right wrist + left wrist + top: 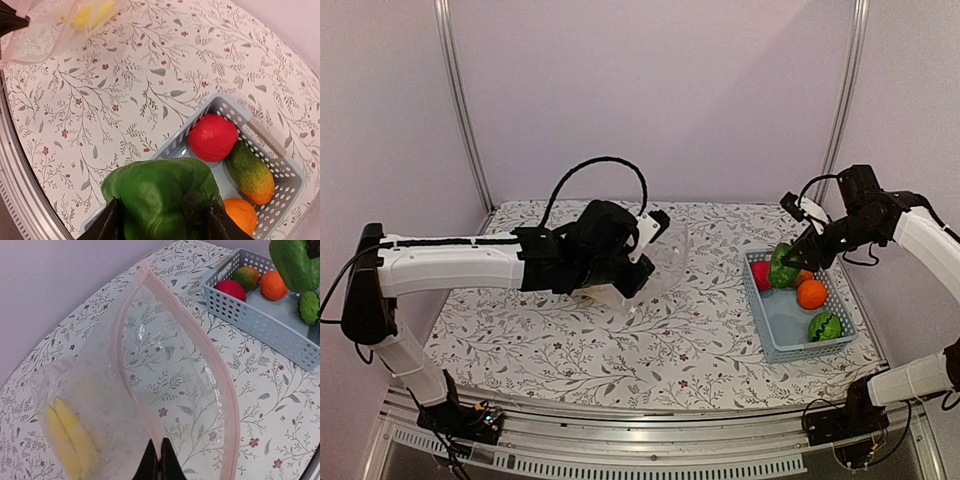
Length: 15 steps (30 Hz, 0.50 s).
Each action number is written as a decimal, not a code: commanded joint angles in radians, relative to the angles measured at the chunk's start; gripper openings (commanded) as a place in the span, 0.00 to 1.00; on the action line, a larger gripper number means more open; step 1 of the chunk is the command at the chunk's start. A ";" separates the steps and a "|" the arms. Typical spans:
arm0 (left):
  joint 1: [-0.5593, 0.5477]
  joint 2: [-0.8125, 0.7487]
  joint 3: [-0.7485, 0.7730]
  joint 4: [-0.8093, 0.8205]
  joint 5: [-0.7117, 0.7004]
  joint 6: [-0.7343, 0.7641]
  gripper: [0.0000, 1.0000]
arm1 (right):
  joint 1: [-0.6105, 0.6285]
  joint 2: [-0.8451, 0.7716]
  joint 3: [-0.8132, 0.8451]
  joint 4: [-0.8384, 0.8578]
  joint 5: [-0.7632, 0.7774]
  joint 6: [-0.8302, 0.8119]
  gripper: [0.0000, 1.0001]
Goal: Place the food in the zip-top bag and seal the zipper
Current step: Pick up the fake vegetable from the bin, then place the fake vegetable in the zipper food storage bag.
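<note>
My left gripper (159, 457) is shut on the pinkish zipper strip (131, 390) of the clear zip-top bag (170, 365) and holds its mouth open above the table. Yellow bananas (70, 437) lie inside the bag. My right gripper (160, 220) is shut on the dark green piece (160, 200) and holds it above the left end of the light blue basket (772, 322). In the basket lie the red apple (213, 137), the green-orange mango (251, 173), the orange (811, 293) and the striped green ball (825, 326).
The floral tablecloth (670, 335) covers the table. The basket stands at the right side, near the right wall frame. The bag and left arm (450, 262) take up the middle left.
</note>
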 commanded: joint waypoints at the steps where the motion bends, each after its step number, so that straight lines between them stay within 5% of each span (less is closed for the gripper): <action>1: 0.008 0.030 0.082 -0.010 0.060 -0.062 0.00 | 0.053 -0.042 0.152 -0.010 -0.124 0.037 0.41; 15: -0.040 0.090 0.177 0.098 0.088 -0.215 0.00 | 0.281 0.032 0.434 0.041 -0.253 0.122 0.42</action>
